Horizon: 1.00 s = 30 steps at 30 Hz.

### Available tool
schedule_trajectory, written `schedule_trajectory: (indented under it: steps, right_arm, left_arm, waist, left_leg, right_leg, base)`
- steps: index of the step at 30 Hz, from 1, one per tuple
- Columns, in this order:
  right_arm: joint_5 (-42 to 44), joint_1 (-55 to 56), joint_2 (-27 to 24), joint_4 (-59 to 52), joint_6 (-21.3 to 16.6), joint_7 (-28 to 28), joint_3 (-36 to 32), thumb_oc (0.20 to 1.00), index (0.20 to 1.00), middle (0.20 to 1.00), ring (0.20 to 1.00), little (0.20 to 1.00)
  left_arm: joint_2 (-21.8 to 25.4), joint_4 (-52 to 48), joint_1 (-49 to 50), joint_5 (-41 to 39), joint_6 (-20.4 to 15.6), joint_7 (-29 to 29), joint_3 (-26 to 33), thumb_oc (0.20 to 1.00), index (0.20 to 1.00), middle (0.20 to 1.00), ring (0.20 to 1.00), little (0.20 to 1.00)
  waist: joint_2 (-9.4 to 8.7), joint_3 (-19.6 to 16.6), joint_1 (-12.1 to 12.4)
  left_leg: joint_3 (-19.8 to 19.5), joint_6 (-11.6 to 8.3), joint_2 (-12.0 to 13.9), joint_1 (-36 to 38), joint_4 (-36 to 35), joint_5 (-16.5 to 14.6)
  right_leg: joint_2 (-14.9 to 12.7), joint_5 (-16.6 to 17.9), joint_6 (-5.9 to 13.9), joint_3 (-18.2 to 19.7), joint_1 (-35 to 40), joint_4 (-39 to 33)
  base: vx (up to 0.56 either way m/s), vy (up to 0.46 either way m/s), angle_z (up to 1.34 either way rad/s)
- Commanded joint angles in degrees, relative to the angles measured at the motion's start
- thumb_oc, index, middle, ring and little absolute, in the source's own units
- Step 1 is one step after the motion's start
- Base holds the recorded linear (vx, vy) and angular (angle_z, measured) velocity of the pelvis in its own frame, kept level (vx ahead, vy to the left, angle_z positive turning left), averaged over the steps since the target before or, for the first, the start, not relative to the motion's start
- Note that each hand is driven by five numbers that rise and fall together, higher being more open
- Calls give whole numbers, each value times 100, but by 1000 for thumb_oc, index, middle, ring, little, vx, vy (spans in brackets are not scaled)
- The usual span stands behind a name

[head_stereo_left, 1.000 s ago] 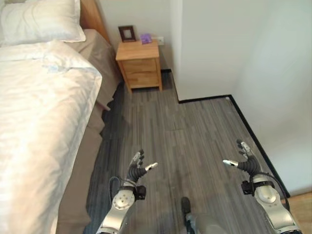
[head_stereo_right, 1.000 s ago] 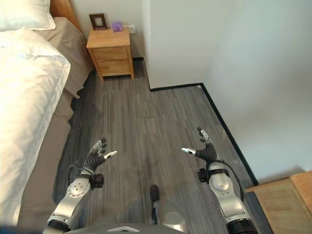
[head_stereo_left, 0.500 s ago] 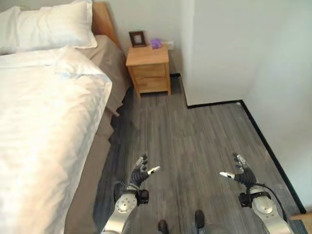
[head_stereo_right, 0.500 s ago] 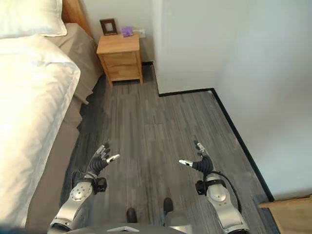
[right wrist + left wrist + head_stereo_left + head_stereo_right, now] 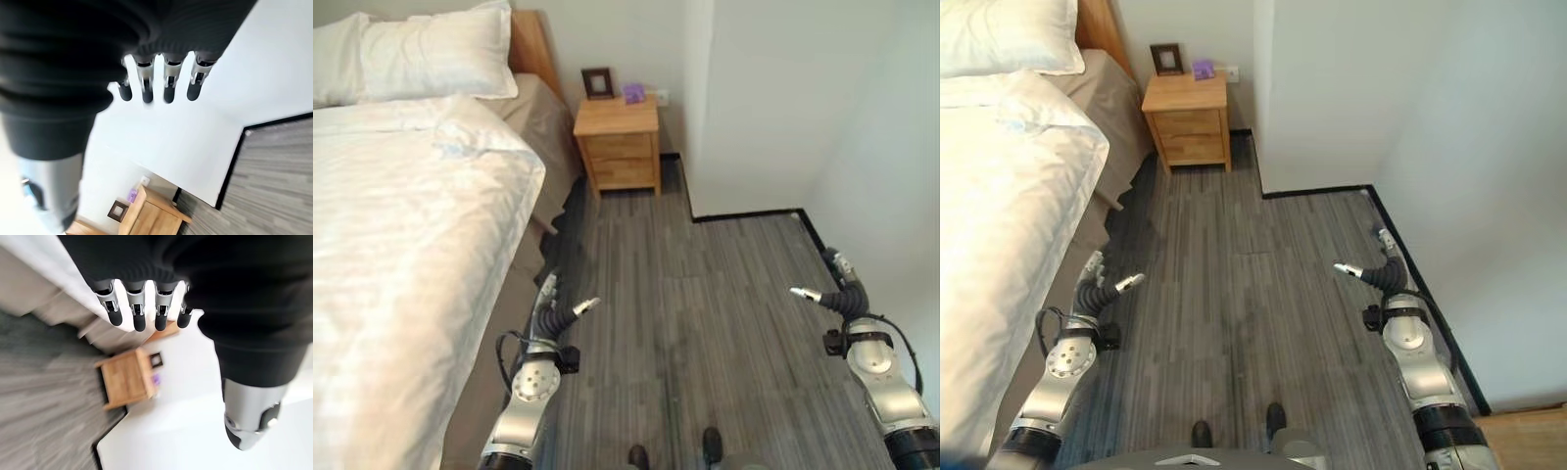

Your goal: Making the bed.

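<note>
The bed (image 5: 401, 245) runs along the left, covered by a rumpled white duvet (image 5: 411, 215) with two white pillows (image 5: 435, 49) at the wooden headboard (image 5: 540, 54). A tan sheet (image 5: 543, 127) hangs down the bed's near side. My left hand (image 5: 551, 315) hovers over the floor close beside the bed's edge, fingers straight and open, holding nothing. My right hand (image 5: 840, 292) is raised over the floor near the right wall, also open and empty. Straight fingers (image 5: 139, 313) show in the left wrist view, and the right wrist view has the same straight fingers (image 5: 146, 83).
A wooden nightstand (image 5: 619, 142) with a picture frame (image 5: 598, 82) and a small purple item (image 5: 633, 93) stands by the headboard. A white wall corner (image 5: 705, 108) juts out beside it. Grey plank floor (image 5: 705, 323) lies between bed and wall.
The camera has shifted, showing more of the bed. Both hands have spread apart, the left nearer the bed's edge, the right toward the wall.
</note>
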Motion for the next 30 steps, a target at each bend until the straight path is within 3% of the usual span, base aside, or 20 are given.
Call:
schedule_trajectory:
  steps: [1,3,4,6,9,10,13,15,16,18,19,20,21,23,25,26,27,28,29,30]
  right_arm:
    - [-581,-404,50,-371,-568,-75,223,1000,1000,1000,1000,1000]
    - [-503,-228,41,-1033,-651,52,30,1000,1000,1000,1000,1000]
    - [-100,51,77,-1794,-808,269,-266,1000,1000,1000,1000,1000]
    - [303,491,102,-2393,-894,588,-522,1000,1000,1000,1000,1000]
    - [1047,1354,270,-2997,-1064,1127,-1007,1000,1000,1000,1000,1000]
    - [1027,942,94,-2735,-976,986,-901,1000,1000,1000,1000,1000]
    - [667,-72,-116,-2330,-991,437,-295,1000,1000,1000,1000,1000]
    - [454,-522,-162,-1985,-774,395,182,1000,1000,1000,1000,1000]
    - [307,-588,-170,-1842,-714,379,363,1000,1000,1000,1000,1000]
    - [178,-727,-140,-1722,-602,401,721,1000,1000,1000,1000,1000]
    - [177,-733,-135,-1716,-604,399,726,1000,1000,1000,1000,1000]
    - [136,-803,-118,-1628,-536,319,790,1000,1000,1000,1000,1000]
    - [83,-885,-41,-1648,-435,298,877,1000,1000,1000,1000,1000]
    - [45,-884,28,-1538,-376,219,926,1000,1000,1000,1000,1000]
    - [-126,-865,64,-1407,-253,224,967,1000,1000,1000,1000,1000]
    - [-128,-867,65,-1406,-254,224,967,1000,1000,1000,1000,1000]
    - [-213,-814,96,-1340,-231,228,983,1000,1000,1000,1000,1000]
    - [-214,-811,96,-1343,-230,229,983,1000,1000,1000,1000,1000]
    - [-210,-820,105,-1274,-244,243,992,1000,1000,1000,1000,1000]
    - [-256,-805,162,-1236,-243,258,1017,1000,1000,1000,1000,1000]
  left_arm:
    - [376,-378,-54,365,-390,364,150,1000,1000,1000,1000,1000]
    - [370,-529,46,452,-361,471,335,1000,1000,1000,1000,1000]
    - [407,-545,75,646,-316,633,501,1000,1000,1000,1000,1000]
    - [319,-687,70,606,-327,670,618,1000,1000,1000,1000,1000]
    - [178,-722,91,479,-368,728,882,1000,1000,1000,1000,1000]
    - [180,-700,70,428,-394,651,805,1000,1000,1000,1000,1000]
    - [218,-807,-12,382,-563,475,304,1000,1000,1000,1000,1000]
    - [175,-736,27,302,-559,429,94,1000,1000,1000,1000,1000]
    - [127,-734,98,261,-583,407,60,1000,1000,1000,1000,1000]
    - [24,-762,219,46,-578,351,-1,1000,1000,1000,1000,1000]
    - [28,-761,220,44,-577,350,3,1000,1000,1000,1000,1000]
    - [31,-812,233,-61,-558,316,-53,1000,1000,1000,1000,1000]
    - [22,-850,270,-133,-555,292,-65,1000,1000,1000,1000,1000]
    - [29,-914,297,-205,-557,169,-198,1000,1000,1000,1000,1000]
    - [-39,-938,344,-199,-523,56,-232,1000,1000,1000,1000,1000]
    - [-39,-941,345,-198,-522,55,-230,1000,1000,1000,1000,1000]
    - [-64,-1052,455,-156,-527,-127,-291,1000,1000,1000,1000,1000]
    - [-65,-1058,459,-156,-524,-129,-290,1000,1000,1000,1000,1000]
    - [-90,-1075,519,-132,-522,-201,-291,1000,1000,1000,1000,1000]
    - [-126,-1094,569,-85,-489,-274,-285,1000,1000,1000,1000,1000]
  waist:
    - [-401,120,207]
    - [-354,264,139]
    - [-358,265,-12]
    - [-415,279,-220]
    - [-480,295,-659]
    - [-404,246,-669]
    - [-416,124,-643]
    - [-377,9,-649]
    - [-273,-4,-671]
    - [-301,86,-572]
    - [-288,69,-588]
    - [-378,221,-468]
    - [-472,309,-375]
    - [-648,458,-130]
    - [-644,494,22]
    - [-662,484,22]
    - [-524,473,151]
    - [-542,465,159]
    - [-438,438,228]
    - [-221,397,376]
  left_leg:
    - [-87,129,-164,199,184,-463]
    - [-212,134,-83,334,144,-479]
    - [-316,53,20,534,81,-594]
    - [-436,-63,45,613,67,-711]
    - [-608,-296,199,880,67,-970]
    - [-695,-349,329,964,67,-1069]
    - [-930,-499,552,1315,67,-1310]
    - [-967,-641,808,1384,364,-856]
    - [-958,-722,980,1263,939,-426]
    - [-916,-681,995,515,2525,646]
    - [-928,-672,1003,493,2559,603]
    - [-908,-582,947,45,3397,862]
    - [-602,-441,1032,-169,3742,876]
    - [-292,-390,920,-759,4224,440]
    - [-90,-403,591,-1254,4183,104]
    - [-79,-395,570,-1267,4165,134]
    - [214,-283,186,-1602,3306,-177]
    - [233,-276,167,-1590,3254,-131]
    - [413,-193,42,-1642,2391,-132]
    - [501,-195,-88,-1821,1287,219]
  right_leg:
    - [-593,-379,861,329,-431,1914]
    - [-528,-290,1002,314,-826,2641]
    - [-352,-626,777,292,-1200,2682]
    - [-220,-858,624,276,-1369,2133]
    - [-379,-555,614,297,-1739,443]
    - [-425,-405,668,260,-1806,91]
    - [-553,-181,695,480,-1883,86]
    - [-456,-9,600,646,-1760,305]
    - [-320,-20,512,667,-1644,389]
    - [-284,-110,231,602,-1187,339]
    - [-284,-137,245,586,-1176,317]
    - [-282,-175,82,601,-950,302]
    - [-272,-267,-46,649,-728,249]
    - [-360,-397,-149,748,-282,72]
    - [-416,-581,-154,836,75,-52]
    - [-437,-566,-151,842,55,-55]
    - [-369,-808,-123,923,411,-108]
    - [-390,-790,-120,935,396,-113]
    - [-334,-982,-80,979,567,-139]
    - [-156,-1188,-52,1034,834,-139]
  base:
    - [49,17,14]
    - [151,-10,36]
    - [363,-60,55]
    - [393,-137,54]
    - [479,-230,99]
    - [510,-289,109]
    - [577,-385,43]
    - [495,-401,11]
    - [487,-409,20]
    - [379,-389,50]
    - [266,-374,41]
    - [251,-369,8]
    - [378,-535,-20]
    - [465,-374,-19]
    - [386,-140,4]
    - [552,-81,-14]
    - [379,-40,-12]
    - [617,-25,-4]
    - [613,34,2]
    - [844,39,-3]
